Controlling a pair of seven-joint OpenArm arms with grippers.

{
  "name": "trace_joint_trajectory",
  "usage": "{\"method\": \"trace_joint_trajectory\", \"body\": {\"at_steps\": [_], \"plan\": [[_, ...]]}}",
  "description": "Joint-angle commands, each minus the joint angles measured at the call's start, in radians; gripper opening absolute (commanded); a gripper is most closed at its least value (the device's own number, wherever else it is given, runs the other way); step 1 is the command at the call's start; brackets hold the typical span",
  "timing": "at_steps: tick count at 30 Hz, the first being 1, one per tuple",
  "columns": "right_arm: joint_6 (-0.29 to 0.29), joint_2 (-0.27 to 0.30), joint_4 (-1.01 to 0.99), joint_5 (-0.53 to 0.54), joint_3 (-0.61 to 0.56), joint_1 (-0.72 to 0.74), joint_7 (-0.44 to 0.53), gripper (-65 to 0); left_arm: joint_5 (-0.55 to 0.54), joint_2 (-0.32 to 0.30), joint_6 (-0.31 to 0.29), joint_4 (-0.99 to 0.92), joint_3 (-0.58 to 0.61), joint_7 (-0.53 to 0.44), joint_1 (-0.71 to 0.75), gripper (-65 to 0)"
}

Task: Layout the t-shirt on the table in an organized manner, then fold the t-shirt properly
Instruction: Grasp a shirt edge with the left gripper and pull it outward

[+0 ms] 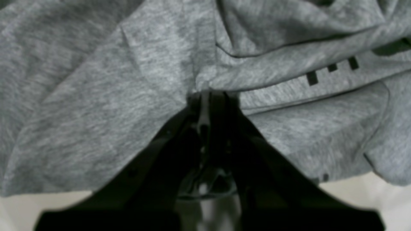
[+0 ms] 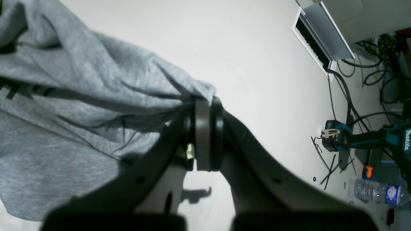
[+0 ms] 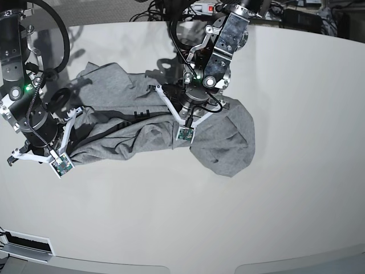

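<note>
The heather-grey t-shirt (image 3: 142, 134) lies crumpled in a wide heap on the white table (image 3: 228, 222). A row of black lettering (image 1: 330, 69) shows between its folds. In the left wrist view my left gripper (image 1: 209, 93) is shut on a bunched fold near the middle of the shirt (image 1: 112, 106). In the base view it (image 3: 185, 117) stands over the heap's centre. My right gripper (image 2: 205, 101) is shut on a pinched edge of the t-shirt (image 2: 80, 96) at the heap's left end (image 3: 52, 140), with the cloth pulled taut toward it.
White tabletop (image 2: 250, 57) stretches around the shirt on every side. Off to the side, on the table, are a teal drill (image 2: 369, 138), a water bottle (image 2: 379, 192) and tangled cables (image 2: 350, 83). More cables and gear sit behind the far edge (image 3: 199, 7).
</note>
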Motion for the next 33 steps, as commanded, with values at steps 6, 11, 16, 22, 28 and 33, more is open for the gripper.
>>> {"method": "trace_joint_trajectory", "body": {"at_steps": [6,11,16,22,28,33], "plan": [[-0.006,0.014,0.013,-0.004,0.008,0.014,0.027,-65.0,0.018,0.014,-0.102,0.249,0.003,0.119,-0.016,-65.0],[-0.005,0.014,0.013,-0.004,0.008,0.014,0.029,-65.0,0.099,-0.005,-0.127,0.415,0.006,0.139,-0.011,-65.0],[-0.005,0.014,0.013,-0.004,0.008,0.014,0.029,-65.0,0.099,-0.040,-0.129,0.424,0.006,0.140,-0.011,-65.0],[-0.005,0.015,0.013,-0.012,0.008,0.014,0.028,-65.0,0.047,-0.142,-0.189,0.424,0.006,0.138,-0.011,-65.0],[-0.005,0.014,0.013,-0.012,0.008,0.014,0.028,-65.0,0.020,-0.200,-0.187,0.423,0.005,0.132,-0.008,-40.5],[-0.005,0.014,0.013,-0.012,0.008,0.014,0.020,-65.0,0.025,-0.200,-0.137,0.421,0.003,0.127,0.012,-33.4]]}}
